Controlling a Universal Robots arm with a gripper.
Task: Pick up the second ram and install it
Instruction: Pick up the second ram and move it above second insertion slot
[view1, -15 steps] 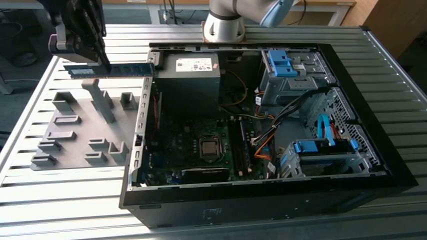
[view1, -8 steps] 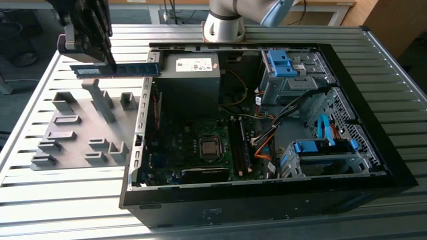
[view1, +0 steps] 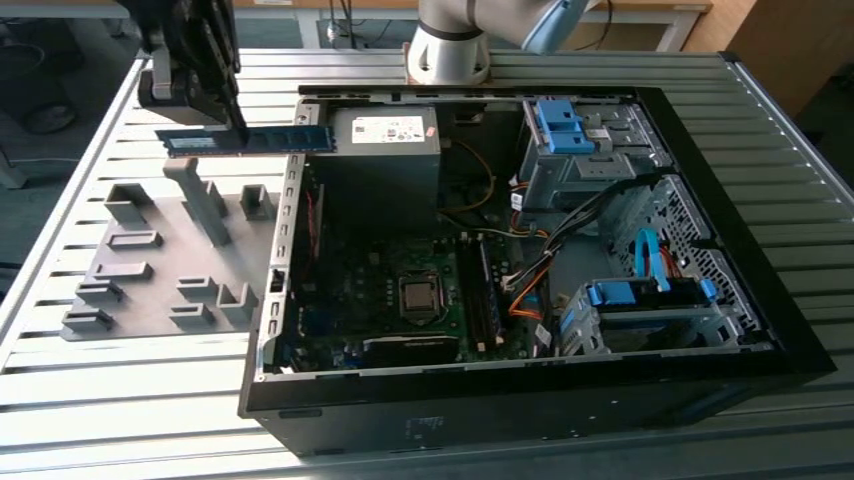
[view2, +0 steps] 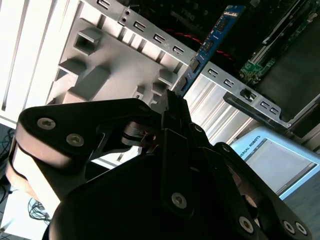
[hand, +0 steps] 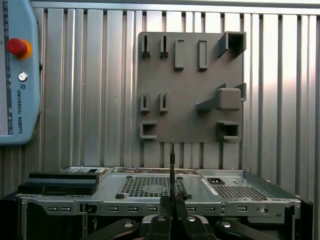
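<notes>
In the exterior view the second ram (view1: 247, 140), a long blue-green stick with black chips, hangs level above the far end of the grey holder tray (view1: 147, 270), one end reaching over the case's wall. My gripper (view1: 220, 128) is shut on it from above. The stick juts out past the fingertips in the second wrist view as the ram (view2: 216, 42), leaving the gripper (view2: 172, 102). Edge-on in the first wrist view, the ram (hand: 172, 162) rises from the gripper (hand: 172, 200). The memory slots (view1: 483, 300) lie beside the processor socket (view1: 420, 295).
The open computer case (view1: 287, 300) lies on a slatted metal table (view1: 80, 400), with a power supply (view1: 387, 135), cables and blue drive-bay latches (view1: 561, 125) inside. The robot base (view1: 447, 45) stands behind the case. A teach pendant (hand: 17, 75) rests on the table beside the tray (hand: 190, 100).
</notes>
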